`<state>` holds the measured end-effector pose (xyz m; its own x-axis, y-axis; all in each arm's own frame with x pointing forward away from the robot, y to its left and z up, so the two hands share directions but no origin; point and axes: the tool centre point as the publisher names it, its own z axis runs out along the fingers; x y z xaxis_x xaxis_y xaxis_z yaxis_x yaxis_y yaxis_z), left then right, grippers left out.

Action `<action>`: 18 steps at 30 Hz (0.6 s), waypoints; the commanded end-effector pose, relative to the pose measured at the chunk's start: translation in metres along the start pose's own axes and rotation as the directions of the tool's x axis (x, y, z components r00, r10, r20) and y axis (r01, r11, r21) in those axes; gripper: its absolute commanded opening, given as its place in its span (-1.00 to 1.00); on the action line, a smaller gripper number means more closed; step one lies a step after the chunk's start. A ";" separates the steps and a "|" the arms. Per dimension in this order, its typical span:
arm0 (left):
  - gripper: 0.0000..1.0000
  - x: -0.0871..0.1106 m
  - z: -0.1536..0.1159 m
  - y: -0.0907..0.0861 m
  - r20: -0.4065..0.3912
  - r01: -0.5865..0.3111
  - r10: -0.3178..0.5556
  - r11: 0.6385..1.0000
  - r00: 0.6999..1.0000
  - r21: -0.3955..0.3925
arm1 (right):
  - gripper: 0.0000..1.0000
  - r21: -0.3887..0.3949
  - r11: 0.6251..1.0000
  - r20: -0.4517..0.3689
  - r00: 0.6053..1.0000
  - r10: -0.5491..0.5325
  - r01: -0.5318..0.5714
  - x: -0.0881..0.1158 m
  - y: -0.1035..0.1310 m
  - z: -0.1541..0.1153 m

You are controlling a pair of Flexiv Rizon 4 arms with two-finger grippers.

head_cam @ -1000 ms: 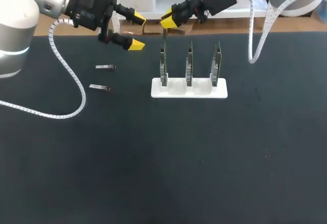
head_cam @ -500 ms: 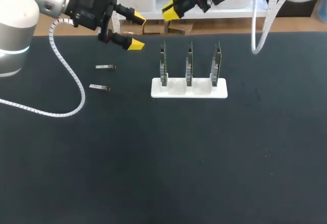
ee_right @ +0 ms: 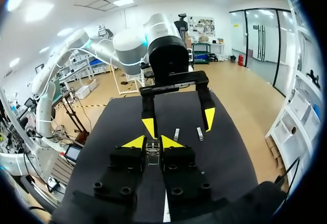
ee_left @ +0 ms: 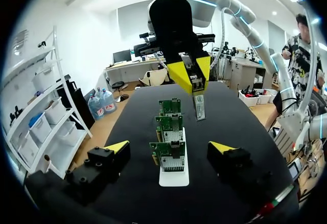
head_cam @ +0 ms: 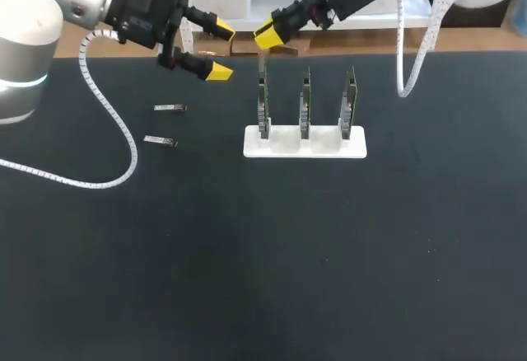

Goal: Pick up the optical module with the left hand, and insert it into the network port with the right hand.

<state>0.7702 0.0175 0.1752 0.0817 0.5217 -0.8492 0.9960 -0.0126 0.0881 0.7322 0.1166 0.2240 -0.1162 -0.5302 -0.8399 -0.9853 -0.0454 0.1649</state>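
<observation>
My right gripper (head_cam: 269,35) is shut on a small metal optical module (ee_left: 200,105) that hangs down from its yellow tips, just above the leftmost of three green network cards (head_cam: 263,104). The cards stand upright in a white holder (head_cam: 305,143). In the right wrist view the module (ee_right: 152,151) sits pinched between my fingertips. My left gripper (head_cam: 219,49) hovers open and empty to the left of the cards, facing them. Two more optical modules (head_cam: 170,108) (head_cam: 160,140) lie on the black table below the left arm.
The other two cards (head_cam: 305,101) (head_cam: 349,100) stand to the right in the same holder. The left arm's white cable (head_cam: 115,130) loops over the table at the left. The black table (head_cam: 263,262) stretches toward the front.
The right gripper lifted up and back with the module, then came down again over the leftmost card. The left arm has kept still.
</observation>
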 end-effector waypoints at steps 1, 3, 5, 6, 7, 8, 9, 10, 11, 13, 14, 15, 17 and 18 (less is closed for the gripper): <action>1.00 -0.001 0.000 0.002 -0.006 0.002 -0.002 1.000 1.000 0.005 | -1.00 0.005 1.000 -0.004 1.000 0.014 -0.014 0.002 0.006 0.000; 1.00 -0.001 0.000 0.002 -0.006 0.002 -0.002 1.000 1.000 0.005 | -1.00 0.008 1.000 -0.010 1.000 0.024 -0.024 0.002 0.010 0.000; 1.00 -0.001 0.000 0.002 -0.006 0.002 -0.002 1.000 1.000 0.005 | -1.00 0.012 0.999 -0.014 0.999 0.033 -0.033 0.003 0.015 -0.001; 1.00 -0.001 0.000 0.002 -0.006 0.002 -0.002 1.000 1.000 0.005 | -1.00 0.017 0.999 -0.020 0.999 0.043 -0.043 0.004 0.017 -0.001; 1.00 -0.001 0.000 0.002 -0.006 0.002 -0.002 1.000 1.000 0.005 | -1.00 0.021 0.999 -0.022 0.999 0.048 -0.047 0.005 0.019 -0.002; 1.00 -0.001 0.000 0.002 -0.006 0.002 -0.002 1.000 1.000 0.005 | -1.00 0.024 0.998 -0.022 0.998 0.052 -0.051 0.006 0.021 -0.002; 1.00 -0.001 0.000 0.002 -0.006 0.002 -0.002 1.000 1.000 0.005 | -1.00 0.030 0.998 -0.025 0.998 0.058 -0.058 0.006 0.024 -0.002; 1.00 -0.001 0.000 0.002 -0.006 0.002 -0.002 1.000 1.000 0.005 | -1.00 0.034 0.998 -0.025 0.998 0.061 -0.060 0.007 0.025 -0.002; 1.00 -0.001 0.000 0.002 -0.006 0.002 -0.002 1.000 1.000 0.005 | -1.00 0.036 0.998 -0.024 0.998 0.061 -0.060 0.007 0.026 -0.003; 1.00 -0.001 0.000 0.002 -0.006 0.002 -0.002 1.000 1.000 0.005 | -1.00 0.049 0.997 -0.026 0.998 0.065 -0.064 0.008 0.028 -0.003; 1.00 -0.001 0.000 0.002 -0.006 0.002 -0.002 1.000 1.000 0.005 | -1.00 0.053 0.997 -0.021 0.998 0.064 -0.062 0.008 0.028 -0.003; 1.00 -0.001 0.000 0.002 -0.006 0.002 -0.002 1.000 1.000 0.005 | -1.00 0.068 0.995 -0.022 0.997 0.070 -0.068 0.009 0.029 -0.003; 1.00 -0.001 0.000 0.002 -0.006 0.002 -0.002 1.000 1.000 0.005 | -1.00 0.076 0.995 0.006 0.998 0.062 -0.062 0.007 0.029 -0.006; 1.00 -0.001 0.000 0.002 -0.006 0.002 -0.002 1.000 1.000 0.005 | -1.00 0.076 0.995 0.006 0.998 0.062 -0.062 0.007 0.029 -0.006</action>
<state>0.7701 0.0175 0.1753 0.0818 0.5216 -0.8493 0.9960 -0.0127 0.0882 0.7151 0.1122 0.2263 -0.1798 -0.5369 -0.8243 -0.9786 0.0121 0.2055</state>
